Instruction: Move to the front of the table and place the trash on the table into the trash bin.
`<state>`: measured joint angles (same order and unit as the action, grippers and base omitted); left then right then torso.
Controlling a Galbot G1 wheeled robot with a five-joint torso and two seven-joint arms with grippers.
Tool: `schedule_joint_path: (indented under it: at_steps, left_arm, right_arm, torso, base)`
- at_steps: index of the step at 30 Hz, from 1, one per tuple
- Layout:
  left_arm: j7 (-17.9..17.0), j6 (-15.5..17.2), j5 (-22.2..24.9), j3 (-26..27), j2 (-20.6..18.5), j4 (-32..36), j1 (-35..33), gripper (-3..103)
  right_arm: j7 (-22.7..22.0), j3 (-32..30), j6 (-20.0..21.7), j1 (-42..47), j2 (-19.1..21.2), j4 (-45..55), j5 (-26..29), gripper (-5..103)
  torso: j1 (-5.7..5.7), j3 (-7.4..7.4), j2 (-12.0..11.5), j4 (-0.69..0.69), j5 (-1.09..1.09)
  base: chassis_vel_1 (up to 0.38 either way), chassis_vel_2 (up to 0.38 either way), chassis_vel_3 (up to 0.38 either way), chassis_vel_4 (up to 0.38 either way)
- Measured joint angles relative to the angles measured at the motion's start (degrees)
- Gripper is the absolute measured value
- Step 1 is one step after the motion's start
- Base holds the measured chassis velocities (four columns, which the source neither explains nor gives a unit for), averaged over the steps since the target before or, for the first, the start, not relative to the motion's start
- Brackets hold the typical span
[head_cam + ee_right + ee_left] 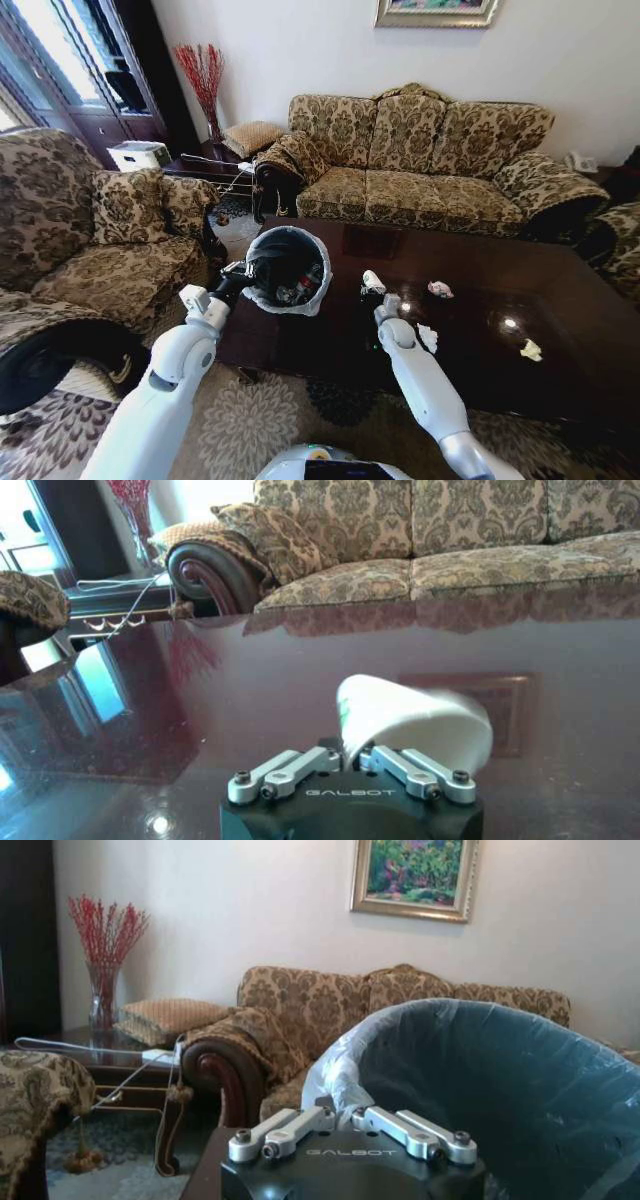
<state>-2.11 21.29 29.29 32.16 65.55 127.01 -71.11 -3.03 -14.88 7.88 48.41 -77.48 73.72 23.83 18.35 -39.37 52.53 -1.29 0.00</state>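
Before me stretches the table (480,330), dark and glossy. At its near left corner my left gripper (238,272) is clamped on the rim of the trash bin (290,268), holding it tilted toward me, some trash already inside. My right gripper (378,297) pinches the paper cup (415,721) over the tabletop. Paper wads (439,289) lie scattered to the right.

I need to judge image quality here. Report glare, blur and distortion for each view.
Head view: wide-angle bending of the walls, bright glare spots on the table. Right wrist view: the paper cup in the right gripper is motion-smeared, and the tabletop mirrors the sofa. Left wrist view: soft, even light, no glare.
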Motion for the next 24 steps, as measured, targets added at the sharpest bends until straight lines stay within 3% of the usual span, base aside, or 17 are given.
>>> schedule_joint_path:
  at_steps: [10,15,18,20,22,24]
  left_arm:
    - [0.1,-0.5,0.4,0.4,0.1,0.0,-0.1,2]
    - [0.1,-0.6,0.7,0.4,-0.1,0.1,-0.1,2]
    - [0.2,-0.6,0.7,0.1,-0.4,0.1,-0.1,2]
    - [0.5,-0.2,0.7,-0.2,-0.9,0.0,0.0,2]
    - [0.6,0.0,0.7,-0.4,-1.1,0.0,0.0,2]
    - [0.6,0.8,0.9,-0.5,-1.4,0.1,0.1,2]
  right_arm:
    - [-0.3,-1.3,0.1,0.5,1.1,2.2,0.0,0]
    - [-1.3,-1.1,0.7,0.9,4.5,13.5,1.1,0]
    - [-1.7,1.6,4.4,-1.2,8.7,23.8,7.1,0]
    - [-1.0,7.0,7.8,-8.0,14.8,32.6,14.3,0]
    - [-0.9,8.8,8.5,-10.8,16.4,34.8,16.6,0]
    - [-2.7,15.7,11.4,-21.2,20.0,40.8,26.6,0]
  torso:
    - [0.0,0.0,0.0,0.0,0.01]
    - [0.01,-0.01,0.0,0.0,0.0]
    - [-0.01,0.0,0.0,0.03,0.01]
    - [-0.01,0.0,0.0,0.0,-0.01]
    - [-0.01,0.0,0.0,0.0,-0.02]
    - [0.0,0.0,0.0,-0.02,-0.01]
  base:
    - [0.0,0.0,0.0,0.0]
    - [0.0,0.0,0.0,0.0]
    - [0.0,0.0,0.0,0.0]
    - [0.0,0.0,0.0,0.0]
    - [0.0,0.0,0.0,0.0]
    - [0.0,0.0,0.0,0.0]
